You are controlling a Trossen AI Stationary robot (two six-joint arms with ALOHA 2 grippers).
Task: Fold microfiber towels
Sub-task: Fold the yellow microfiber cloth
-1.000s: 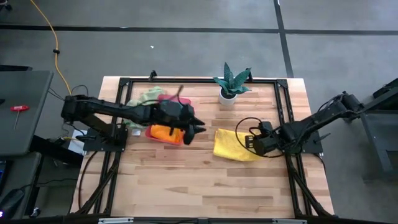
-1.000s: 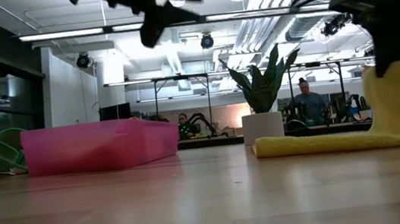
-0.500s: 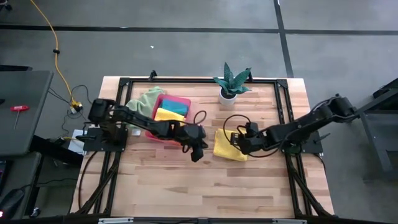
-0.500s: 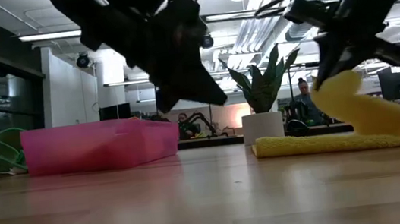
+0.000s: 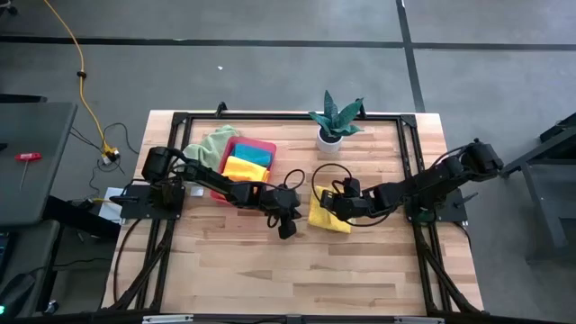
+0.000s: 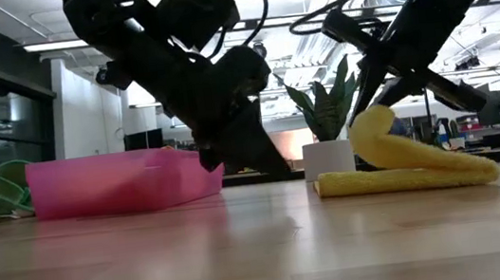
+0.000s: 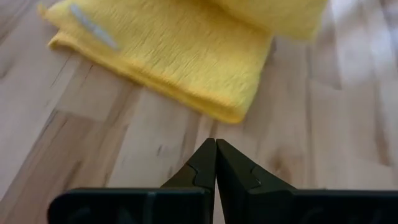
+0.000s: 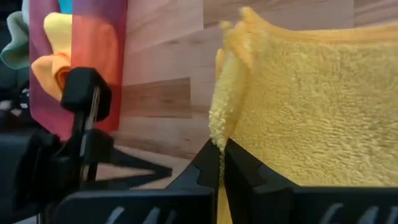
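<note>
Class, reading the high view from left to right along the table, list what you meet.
Pale green towel → pink tray → left gripper → yellow towel → right gripper.

Both arms are matte black, jointed, with black cables looping along them. Each gripper's fingers (image 7: 205, 167) taper to wedge tips.

no text, brand, number or sign you can read in any view, small pale tag sewn on the yellow towel (image 7: 158, 56) shows no legible print, nothing printed on the pink tray (image 6: 126, 181), white plant pot (image 6: 328, 159) blank
</note>
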